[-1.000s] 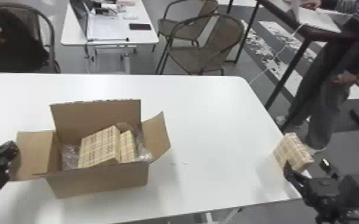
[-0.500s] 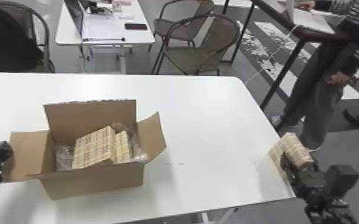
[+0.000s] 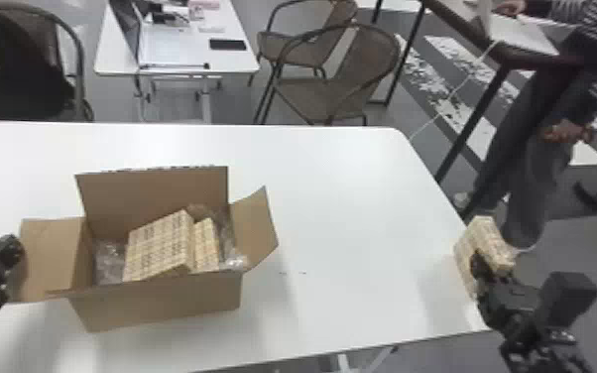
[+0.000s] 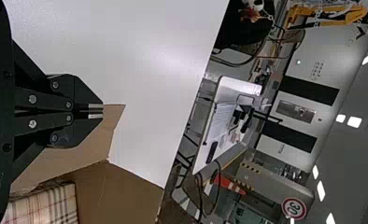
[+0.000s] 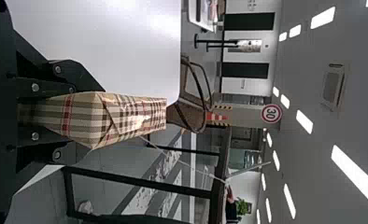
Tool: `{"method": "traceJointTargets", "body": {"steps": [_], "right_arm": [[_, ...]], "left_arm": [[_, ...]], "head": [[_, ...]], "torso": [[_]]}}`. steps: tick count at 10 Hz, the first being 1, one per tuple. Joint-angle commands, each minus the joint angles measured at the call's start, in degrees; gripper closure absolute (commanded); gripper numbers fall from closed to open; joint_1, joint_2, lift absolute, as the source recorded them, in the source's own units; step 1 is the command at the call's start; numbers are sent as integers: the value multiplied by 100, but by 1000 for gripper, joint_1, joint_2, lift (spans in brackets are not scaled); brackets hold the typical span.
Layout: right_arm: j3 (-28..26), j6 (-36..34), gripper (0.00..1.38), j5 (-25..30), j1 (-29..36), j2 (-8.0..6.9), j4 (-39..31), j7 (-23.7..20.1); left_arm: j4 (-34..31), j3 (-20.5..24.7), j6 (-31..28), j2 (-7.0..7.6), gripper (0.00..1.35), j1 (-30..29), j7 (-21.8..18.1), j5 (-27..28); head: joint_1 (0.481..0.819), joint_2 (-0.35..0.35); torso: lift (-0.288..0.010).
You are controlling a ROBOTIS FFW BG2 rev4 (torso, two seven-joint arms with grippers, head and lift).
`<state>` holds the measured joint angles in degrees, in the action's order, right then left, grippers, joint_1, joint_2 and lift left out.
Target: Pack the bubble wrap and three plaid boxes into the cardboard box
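Clasping the third plaid box (image 3: 486, 238) between both fingers of the right gripper (image 5: 92, 122), well apart from the cardboard box (image 3: 158, 307), off to the right. Carrying leftward is therefore the call, over toward that open top, with the right arm as the one to use: already loaded, and coming in from the very side to be crossed. Held by the narrow width, with the long axis seeming to run outward past the fingertips; probably in need of a turn before lining up with the packed pair. Cannot tell whether touching the tabletop or lifted just off. On the way in, must rise over the right flap (image 3: 255, 228), standing up and slanting outward on the cardboard box's near approach; too low, and likely to catch there. Inside the cardboard box, look for the leaning plaid box (image 3: 158, 245), tilted close beside the narrower-looking plaid box (image 3: 206, 245), with bubble wrap (image 3: 109, 260) to the left and more to the right. Aim, perhaps, for the left part, pressing down on the wrap. Leave the left gripper (image 4: 97, 111) out of it: closed on nothing, beside the cardboard box's left flap (image 3: 52, 253).
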<state>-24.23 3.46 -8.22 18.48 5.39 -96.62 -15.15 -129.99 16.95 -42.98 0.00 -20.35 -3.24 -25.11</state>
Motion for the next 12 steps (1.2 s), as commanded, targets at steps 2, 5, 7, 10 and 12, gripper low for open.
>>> {"method": "traceJointTargets", "body": {"steps": [2,5,7,10,12], "right_arm": [[595,-3176,1220,-1191,-459,683,-2309,-313],[999,-5989,1220,-4092,-2437,1491,-2696,-84],[1984,-6121,1220,-6122,-3096,1570,-1782,390],[3777,-6323,1220,-7414,-3984,1403,117,83],[4691,-6323,1220,-7695,-4441,1236,1145,-409]], "left_arm": [[0,10,27,-15,1208,-13,7,50],[0,-95,0,-15,1208,93,34,120],[0,-121,-17,-15,1208,119,34,173],[9,-174,-70,-15,1208,189,42,261],[9,-209,-79,-15,1208,216,42,287]], "head": [[695,-147],[695,-9],[668,98],[683,275],[695,338]], "torso": [[-148],[-148],[-148],[-148],[-148]]}}
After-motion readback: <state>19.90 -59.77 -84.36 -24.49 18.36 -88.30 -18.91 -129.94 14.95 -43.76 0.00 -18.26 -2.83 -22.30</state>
